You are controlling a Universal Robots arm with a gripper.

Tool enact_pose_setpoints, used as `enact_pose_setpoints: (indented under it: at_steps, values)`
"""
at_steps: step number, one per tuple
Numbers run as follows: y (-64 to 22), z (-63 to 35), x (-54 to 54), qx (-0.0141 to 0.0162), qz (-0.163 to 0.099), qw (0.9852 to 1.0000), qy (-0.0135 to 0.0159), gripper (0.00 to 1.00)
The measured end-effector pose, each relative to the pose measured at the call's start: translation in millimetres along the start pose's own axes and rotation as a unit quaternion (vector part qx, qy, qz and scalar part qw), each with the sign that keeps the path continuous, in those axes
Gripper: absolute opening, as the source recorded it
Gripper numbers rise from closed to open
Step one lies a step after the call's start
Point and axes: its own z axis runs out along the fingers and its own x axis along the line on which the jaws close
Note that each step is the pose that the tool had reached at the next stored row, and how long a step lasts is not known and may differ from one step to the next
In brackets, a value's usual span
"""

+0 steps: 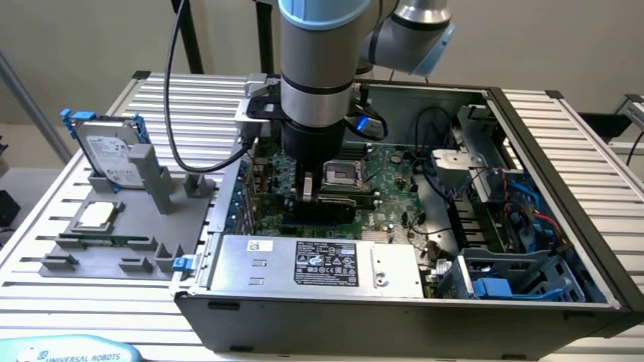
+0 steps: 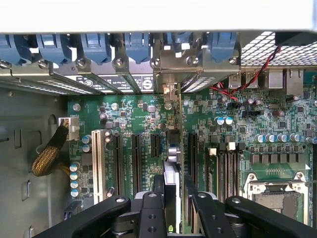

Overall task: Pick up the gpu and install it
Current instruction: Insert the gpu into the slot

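Note:
The gpu (image 2: 172,171) shows edge-on in the wrist view, a thin card standing upright between my gripper's (image 2: 172,198) black fingers (image 2: 158,186). Its far end reaches toward a silver bracket (image 2: 171,67) at the case's rear slot openings. Long black expansion slots (image 2: 134,153) run on the green motherboard (image 2: 133,114) on either side of the card. In the exterior view my gripper (image 1: 320,188) is low inside the open computer case (image 1: 563,173), shut on the dark gpu (image 1: 327,210) just above the board. I cannot tell whether the card sits in a slot.
A power supply (image 1: 317,264) fills the case's near side, and the CPU socket (image 1: 342,175) lies just beyond the gripper. Cables and a blue drive cage (image 1: 503,279) crowd the exterior view's right. A grey holder (image 1: 151,188) outside the case carries a hard drive (image 1: 108,154) and a memory strip (image 1: 101,241).

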Motion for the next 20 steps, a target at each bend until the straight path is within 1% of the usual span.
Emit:
enact_pose_setpoints:
  at_steps: [3,12,13,15,16,18,20]
  values:
    - [-0.1,1.3,0.0,0.0002,0.000,1.0000,-0.0004,0.27]
    - [0.0,1.3,0.0,0.0000,0.000,1.0000,-0.0001,0.27]
    - [0.2,1.7,-0.1,-0.0001,0.000,1.0000,-0.0009,0.27]
    - [0.1,1.7,-0.1,0.0002,0.000,1.0000,-0.0005,0.28]
    - [0.0,1.4,0.0,0.0001,0.000,1.0000,-0.0002,0.35]
    - [0.0,-0.2,0.0,0.0000,0.000,1.0000,-0.0001,0.35]
    - [0.1,-4.9,-0.2,0.0001,0.000,1.0000,-0.0001,0.35]
